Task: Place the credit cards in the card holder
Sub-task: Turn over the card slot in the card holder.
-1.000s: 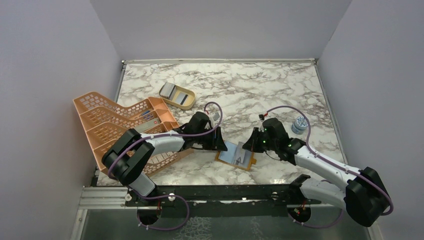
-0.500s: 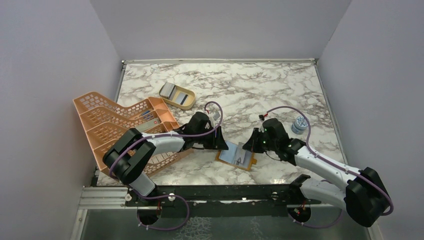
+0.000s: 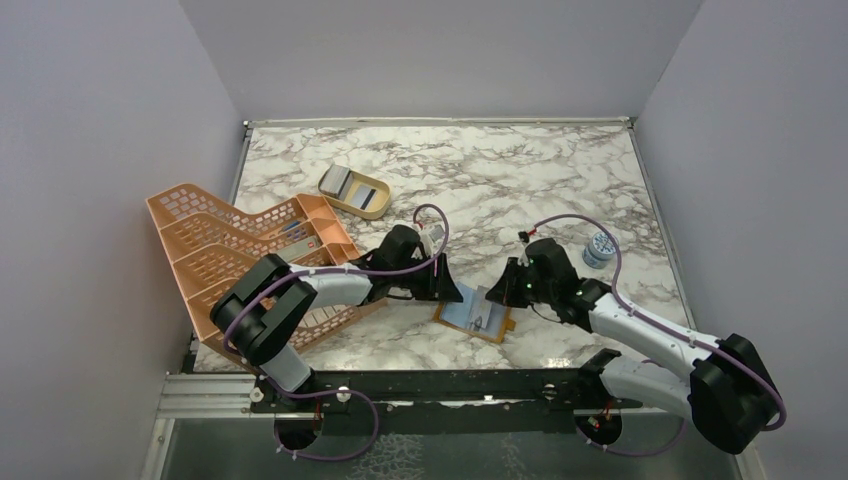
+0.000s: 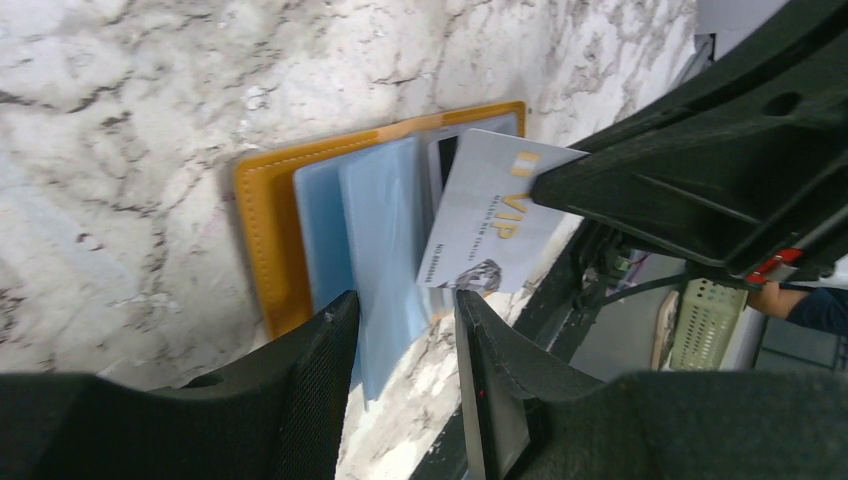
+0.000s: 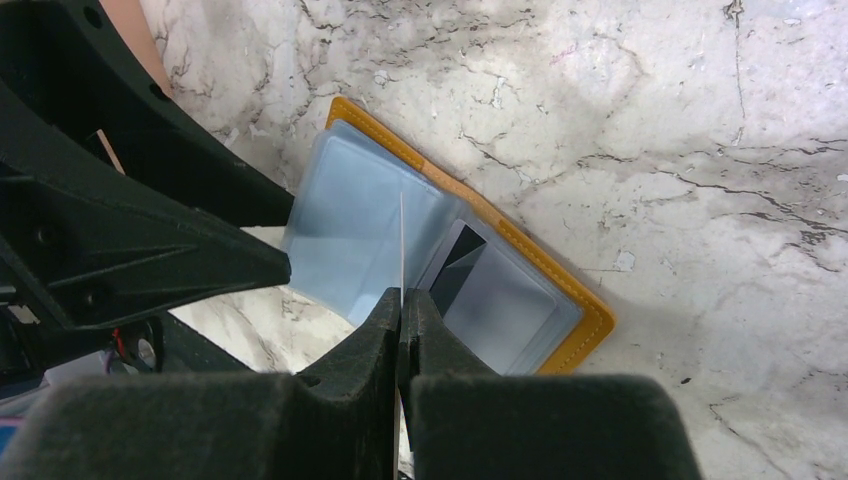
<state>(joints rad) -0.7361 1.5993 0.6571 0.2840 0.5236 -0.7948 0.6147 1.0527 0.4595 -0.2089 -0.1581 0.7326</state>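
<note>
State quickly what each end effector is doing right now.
Left end effector: open, jaws apart at the edge of the card holder.
Right end effector: closed, holding a credit card.

A: What is the bench [image 3: 540, 170] made of?
B: A marble-patterned top, white with grey-brown veins, smooth with a faint sheen.
A: And the card holder [image 4: 262, 230]?
B: Mustard, leather-like and matt. Its pockets [image 4: 375, 220] are grey-blue plastic film, slightly glossy.
A: The credit card [image 4: 490, 215]?
B: 1 stiff, silvery plastic card with a satin finish and printed lettering.
A: The rack [image 3: 215, 245] at the left?
B: Peach moulded plastic lattice, dull.
</note>
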